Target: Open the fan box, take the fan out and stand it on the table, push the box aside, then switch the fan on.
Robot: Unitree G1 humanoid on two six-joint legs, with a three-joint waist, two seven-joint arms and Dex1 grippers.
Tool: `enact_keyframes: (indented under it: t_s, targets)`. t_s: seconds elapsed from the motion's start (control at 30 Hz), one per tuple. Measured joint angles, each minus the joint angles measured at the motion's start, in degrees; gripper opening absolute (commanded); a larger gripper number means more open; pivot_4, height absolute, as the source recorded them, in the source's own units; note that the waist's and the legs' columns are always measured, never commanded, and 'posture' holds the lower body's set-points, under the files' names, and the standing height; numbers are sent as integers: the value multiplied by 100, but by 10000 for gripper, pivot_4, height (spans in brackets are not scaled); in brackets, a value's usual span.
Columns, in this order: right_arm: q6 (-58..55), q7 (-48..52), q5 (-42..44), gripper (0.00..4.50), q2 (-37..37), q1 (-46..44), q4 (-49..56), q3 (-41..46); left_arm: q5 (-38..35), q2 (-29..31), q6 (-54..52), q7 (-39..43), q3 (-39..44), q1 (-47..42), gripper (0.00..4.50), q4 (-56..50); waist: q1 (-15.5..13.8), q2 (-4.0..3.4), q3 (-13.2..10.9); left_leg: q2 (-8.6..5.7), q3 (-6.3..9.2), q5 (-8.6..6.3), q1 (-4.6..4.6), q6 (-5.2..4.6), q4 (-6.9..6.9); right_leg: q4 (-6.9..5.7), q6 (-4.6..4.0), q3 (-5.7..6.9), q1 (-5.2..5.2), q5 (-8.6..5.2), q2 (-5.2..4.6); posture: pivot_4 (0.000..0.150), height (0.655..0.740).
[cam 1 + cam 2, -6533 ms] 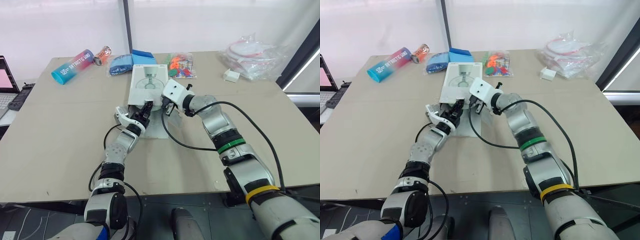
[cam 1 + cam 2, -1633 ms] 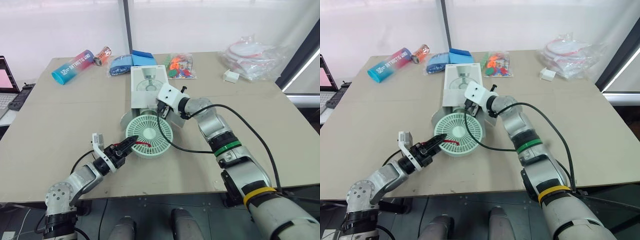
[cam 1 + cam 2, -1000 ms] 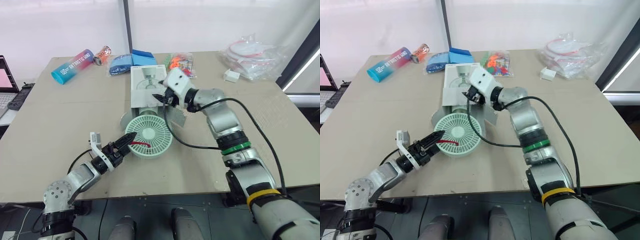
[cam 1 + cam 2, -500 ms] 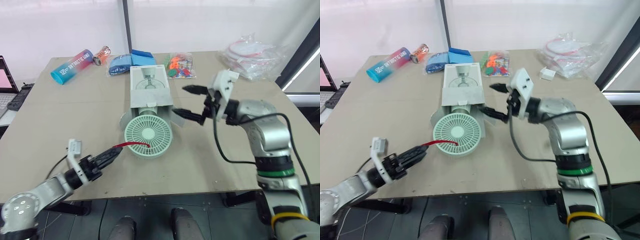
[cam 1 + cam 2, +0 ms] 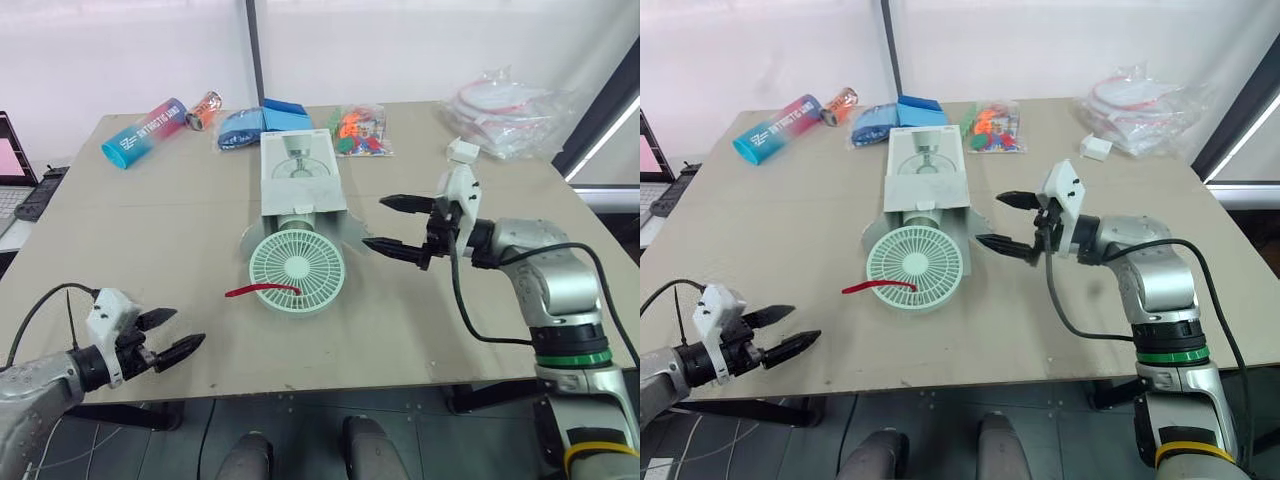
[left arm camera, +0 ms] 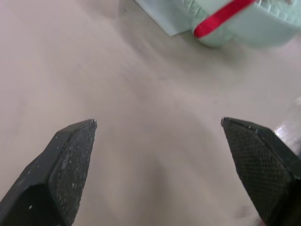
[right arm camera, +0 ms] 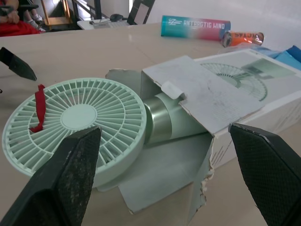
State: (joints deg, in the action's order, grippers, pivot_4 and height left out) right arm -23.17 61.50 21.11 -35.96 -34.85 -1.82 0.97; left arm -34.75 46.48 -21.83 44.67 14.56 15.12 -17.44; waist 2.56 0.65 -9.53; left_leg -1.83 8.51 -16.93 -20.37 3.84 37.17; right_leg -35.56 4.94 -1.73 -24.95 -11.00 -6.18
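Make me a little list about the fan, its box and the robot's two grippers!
fan: head out, lying flat on the table; stem inside the box
box: open at its near end, flaps spread
red strap: loose, across the fan's grille
left gripper: open, empty, near the table's front edge
right gripper: open, empty, right of the box's opening
not yet done: standing the fan up

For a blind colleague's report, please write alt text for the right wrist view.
A pale green fan lies half out of an open white box, a red strap on its grille. The right gripper is open, touching neither.
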Motion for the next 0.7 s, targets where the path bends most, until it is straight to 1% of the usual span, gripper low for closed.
enact_keyframes:
  t_s: [0.03,0.1,0.2,0.23,0.3,0.4,0.53,0.63,0.67,0.7]
  targets:
    - [47,0,-48,44462,0,1,-68,-74,497,-1,552,90,-107,2,45000,164,0,0,0,7,-11,0,0,0,-4,2,-3,0,-3,2,0,1500,7400]
    - [92,1,-76,44462,0,2,-102,-104,941,-28,1090,138,-162,-24,45000,339,-2,1,-1,11,-14,0,0,0,-5,3,-3,1,-4,3,1,1500,7400]
    - [136,-1,-116,44462,-11,4,-115,-104,1671,-68,2180,196,-265,-234,45000,765,-5,1,-1,14,-16,0,0,0,-3,4,-2,2,-2,6,2,1500,7400]
    - [136,-1,-117,44462,-12,4,-115,-105,1797,-69,2379,194,-278,-279,45000,848,-4,1,-1,14,-17,0,0,-1,-3,4,-2,2,-3,7,2,1500,7400]
    - [136,-8,-125,44462,-35,15,-114,-106,2329,-68,3164,161,-358,-479,45000,1250,-4,1,-1,17,-19,0,1,-1,-3,6,-3,2,-3,10,3,1500,7400]
    - [135,-25,-134,44462,-64,34,-113,-109,2871,-95,4057,20,-432,-813,45000,1779,-3,1,-1,25,-23,-1,1,-2,-3,8,-6,4,-4,16,8,1500,7400]
    - [137,-49,-191,44462,-65,36,-107,-140,3654,-85,5089,-337,-610,-1291,45000,2376,-1,1,-1,28,-27,-1,2,-1,-1,9,-7,5,-4,20,11,1500,7400]
    - [131,-85,-246,44462,-70,35,-107,-170,4623,-57,6099,-1014,-783,-1792,45000,3040,-1,1,-1,34,-29,-1,4,-1,-1,11,-10,5,-4,28,16,1500,7400]
    - [131,-92,-247,44462,-71,35,-106,-170,4778,-56,6223,-1161,-794,-1869,45000,3124,0,1,-1,34,-30,-1,4,-1,0,11,-9,5,-5,28,16,1500,7400]
    - [127,-102,-255,44462,-83,37,-101,-170,5274,-43,6507,-1592,-822,-2061,45000,3336,-2,1,-1,34,-29,-1,4,-1,0,11,-8,5,-4,30,16,1500,7400]
